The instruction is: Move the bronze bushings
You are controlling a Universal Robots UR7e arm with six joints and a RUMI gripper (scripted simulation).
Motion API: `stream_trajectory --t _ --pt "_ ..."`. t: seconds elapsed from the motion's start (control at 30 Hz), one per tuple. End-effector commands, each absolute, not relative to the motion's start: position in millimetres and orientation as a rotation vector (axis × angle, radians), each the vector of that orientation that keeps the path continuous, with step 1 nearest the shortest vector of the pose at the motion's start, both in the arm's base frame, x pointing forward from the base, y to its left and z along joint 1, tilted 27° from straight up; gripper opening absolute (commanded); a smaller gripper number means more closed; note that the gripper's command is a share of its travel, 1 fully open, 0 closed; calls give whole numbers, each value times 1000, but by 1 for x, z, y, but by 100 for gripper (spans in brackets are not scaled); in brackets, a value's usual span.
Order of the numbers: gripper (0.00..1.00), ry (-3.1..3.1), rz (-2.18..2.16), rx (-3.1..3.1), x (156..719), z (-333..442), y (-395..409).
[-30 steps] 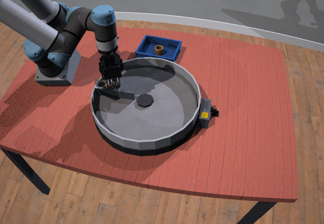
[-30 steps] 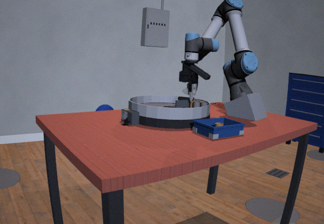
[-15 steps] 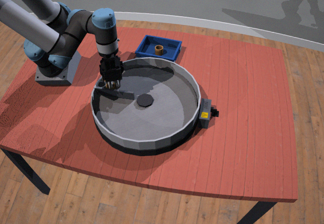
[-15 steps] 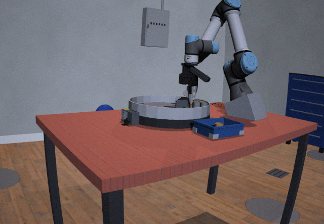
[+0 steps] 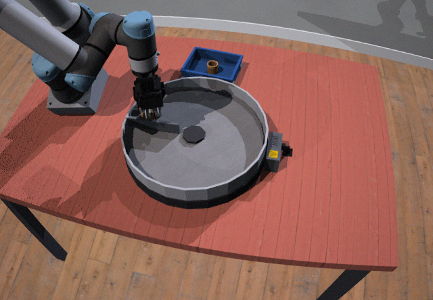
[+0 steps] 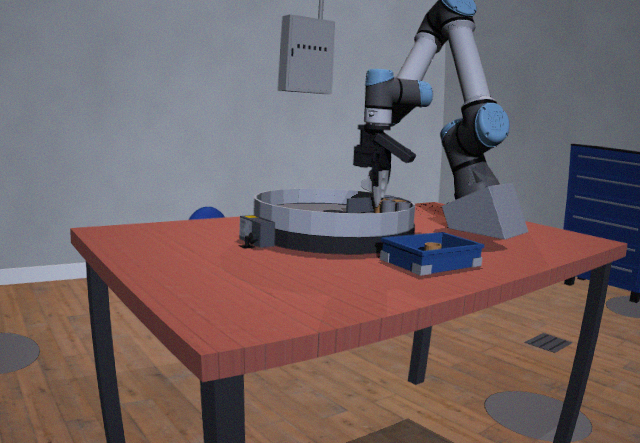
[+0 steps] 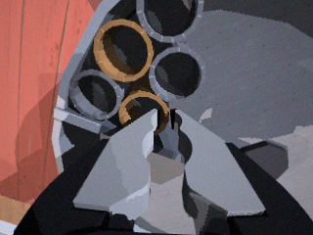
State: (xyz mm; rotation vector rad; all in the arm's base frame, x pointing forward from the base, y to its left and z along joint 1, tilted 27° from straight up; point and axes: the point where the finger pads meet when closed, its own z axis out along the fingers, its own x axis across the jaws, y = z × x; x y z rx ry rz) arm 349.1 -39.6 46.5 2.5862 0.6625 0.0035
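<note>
My gripper is nearly shut, with a narrow gap between its tips. It points down inside the turntable, with its tips at the rim of a bronze bushing. That rim reaches the gap; no firm hold shows. A second bronze bushing stands beyond it near the turntable wall. Three steel bushings stand around the bronze ones. One bronze bushing stands in the blue crate.
A grey guide bar crosses the turntable from its wall towards the dark hub, close to the fingers. The raised turntable wall surrounds the bushings. A grey box with a yellow label stands outside that wall.
</note>
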Motion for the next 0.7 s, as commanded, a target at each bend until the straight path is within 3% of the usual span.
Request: stream_trajectory --t 0.0,0.47,0.5,0.67 --pt "5 662 5 2586 349 47 -40" --pt "5 662 5 2586 349 47 -40" --pt "0 662 5 2586 349 47 -40" --pt "0 662 5 2586 349 47 -40"
